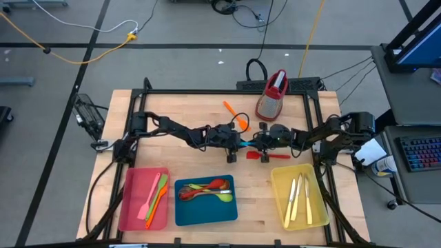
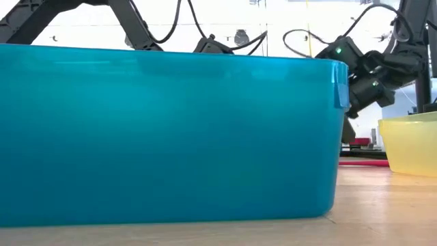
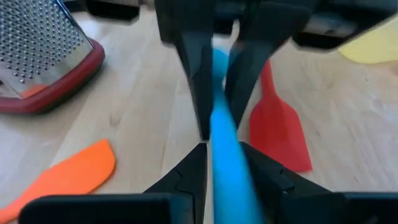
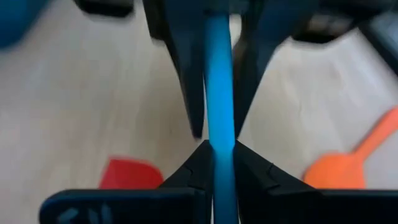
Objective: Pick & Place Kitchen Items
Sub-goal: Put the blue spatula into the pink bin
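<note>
A blue slim utensil [image 1: 244, 143] hangs between my two grippers above the middle of the table. My left gripper [image 1: 238, 140] and my right gripper [image 1: 252, 142] face each other tip to tip, the right shut on the utensil's shaft, the left part open around it. An orange spatula [image 1: 238, 117] lies flat on the table just beyond them. A red spatula [image 1: 265, 156] lies flat just nearer. In the low view the blue tray [image 2: 171, 137] hides the grippers' tips. My left gripper has the blue utensil's shaft [image 3: 222, 163] between its two part-open fingers, coming level from the table's left, with the fingers along the shaft. The utensil is clear of the table. My right gripper pinches the same shaft [image 4: 219, 158] between its two fingers, coming level from the table's right, with the fingers along the shaft. The shaft runs straight on into the other gripper's fingers [image 4: 186, 81].
A red-topped metal grater [image 1: 272, 96] stands at the far middle. Along the near edge stand a red tray [image 1: 131, 207] with spatulas, a blue tray [image 1: 205, 210] with spoons and a yellow tray [image 1: 279, 186] with cream knives.
</note>
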You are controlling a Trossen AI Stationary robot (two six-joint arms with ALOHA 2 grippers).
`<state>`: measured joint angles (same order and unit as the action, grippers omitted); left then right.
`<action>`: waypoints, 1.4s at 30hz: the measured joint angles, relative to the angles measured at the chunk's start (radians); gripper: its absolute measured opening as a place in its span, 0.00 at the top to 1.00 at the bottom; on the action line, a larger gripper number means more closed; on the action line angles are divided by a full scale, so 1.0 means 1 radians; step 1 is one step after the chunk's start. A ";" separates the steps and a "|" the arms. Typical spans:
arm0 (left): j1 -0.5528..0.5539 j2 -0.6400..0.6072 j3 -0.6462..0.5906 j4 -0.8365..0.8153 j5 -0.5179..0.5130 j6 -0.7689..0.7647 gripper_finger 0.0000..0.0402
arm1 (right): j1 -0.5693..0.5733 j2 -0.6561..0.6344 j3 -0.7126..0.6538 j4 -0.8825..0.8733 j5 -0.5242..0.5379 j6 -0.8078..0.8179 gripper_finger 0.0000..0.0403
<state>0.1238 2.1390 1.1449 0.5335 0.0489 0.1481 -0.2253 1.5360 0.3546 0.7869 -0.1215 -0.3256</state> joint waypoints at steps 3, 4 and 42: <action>0.000 0.001 -0.003 0.018 0.003 0.000 0.78 | 0.000 0.000 0.018 -0.014 0.007 -0.013 0.92; 0.000 0.001 -0.003 0.017 0.002 -0.001 0.78 | 0.000 0.000 0.021 -0.023 0.011 -0.022 0.91; 0.008 0.002 -0.002 0.013 0.030 -0.107 0.95 | 0.004 0.002 0.024 -0.048 -0.033 -0.026 0.86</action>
<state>0.1322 2.1410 1.1431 0.5469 0.0788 0.0409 -0.2211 1.5379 0.3786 0.7384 -0.1544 -0.3519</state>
